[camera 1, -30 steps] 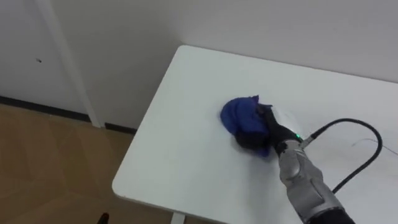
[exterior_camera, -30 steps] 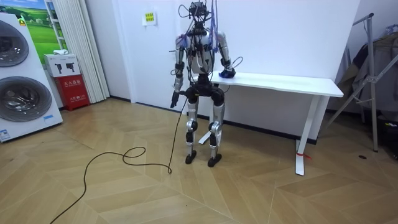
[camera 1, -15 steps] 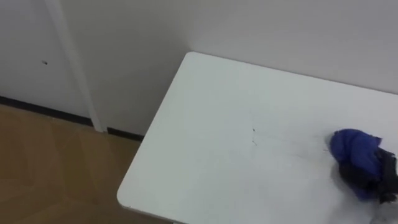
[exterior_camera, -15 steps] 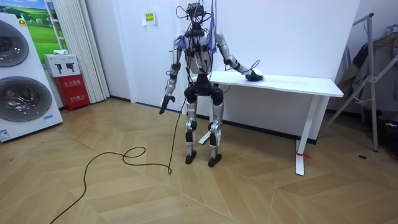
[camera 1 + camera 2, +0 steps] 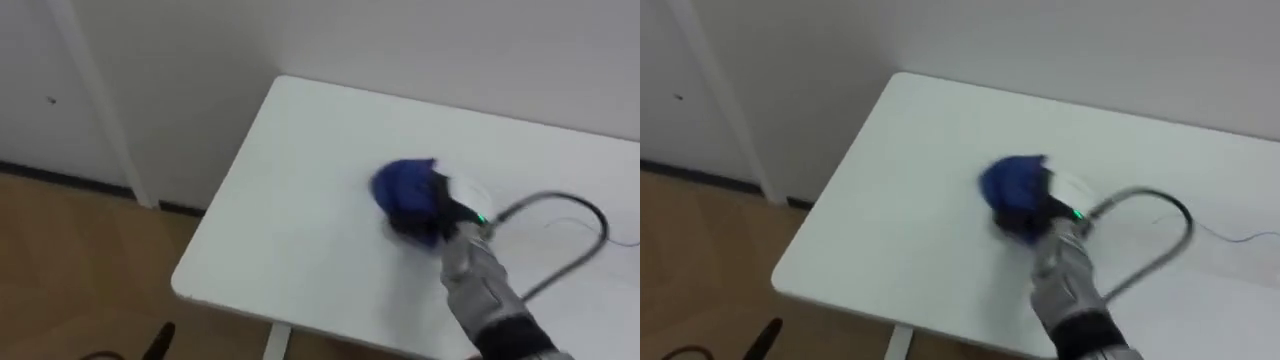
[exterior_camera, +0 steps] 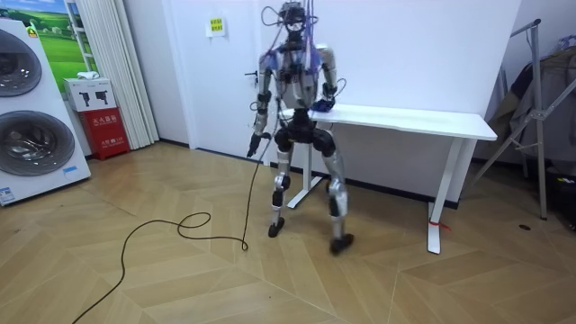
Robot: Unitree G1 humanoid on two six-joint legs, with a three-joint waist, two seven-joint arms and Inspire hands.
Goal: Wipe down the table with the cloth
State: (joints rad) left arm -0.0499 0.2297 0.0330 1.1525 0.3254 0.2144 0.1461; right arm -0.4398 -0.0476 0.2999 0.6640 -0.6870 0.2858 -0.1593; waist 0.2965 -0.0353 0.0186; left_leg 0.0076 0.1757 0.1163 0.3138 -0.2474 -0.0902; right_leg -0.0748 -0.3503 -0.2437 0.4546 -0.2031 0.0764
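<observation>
My right hand (image 5: 430,213) is closed on a bunched blue cloth (image 5: 402,183), holding it down on the white counter (image 5: 290,200) toward its left end; I stand at that end, feet apart; my left hand (image 6: 255,142) hangs by my side; it is open.

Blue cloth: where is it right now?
In the left eye view the blue cloth lies on the white table, near its left end, bunched in the robot's right hand.
</observation>
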